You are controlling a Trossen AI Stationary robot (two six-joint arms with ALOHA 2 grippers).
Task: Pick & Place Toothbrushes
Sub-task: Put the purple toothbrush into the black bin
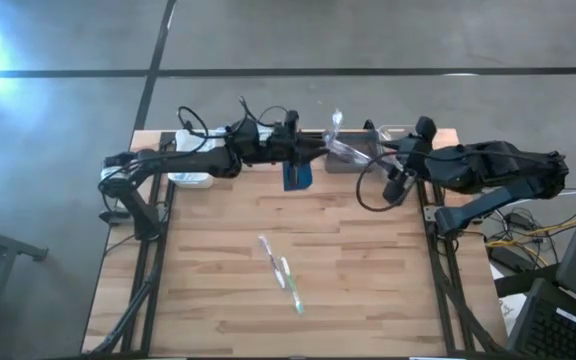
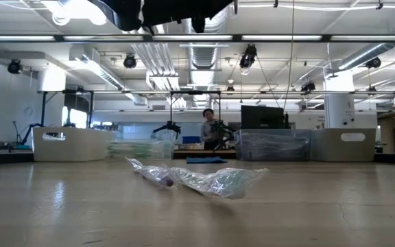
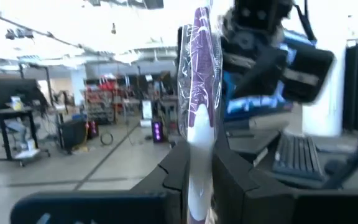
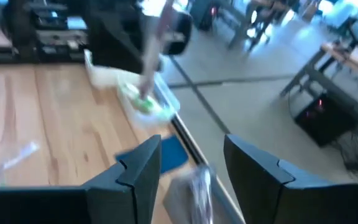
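My left gripper (image 1: 324,144) is raised over the table's far middle and is shut on a toothbrush (image 3: 197,74) in a clear wrapper with a purple and white handle. My right gripper (image 4: 191,158) stands open just to the right of it, above the grey bin (image 1: 356,158), with nothing held between its fingers. Two wrapped toothbrushes (image 1: 280,272) lie flat on the wood near the table's middle, and they also show in the low view as toothbrushes (image 2: 190,180) lying side by side. My left gripper pinches the toothbrush's white lower handle (image 3: 199,163) between its two fingers, wrapper and all. The fingers come about level from the table's left. The toothbrush sticks up past the fingertips, lifted clear of the table.
A dark blue pad (image 1: 296,177) lies below the left gripper. A white bin (image 1: 189,178) stands at the far left, and a whitish bin (image 1: 392,131) at the far right beside the grey one. A loose clear wrapper (image 4: 197,186) shows below the right fingers. A person stands far behind the table.
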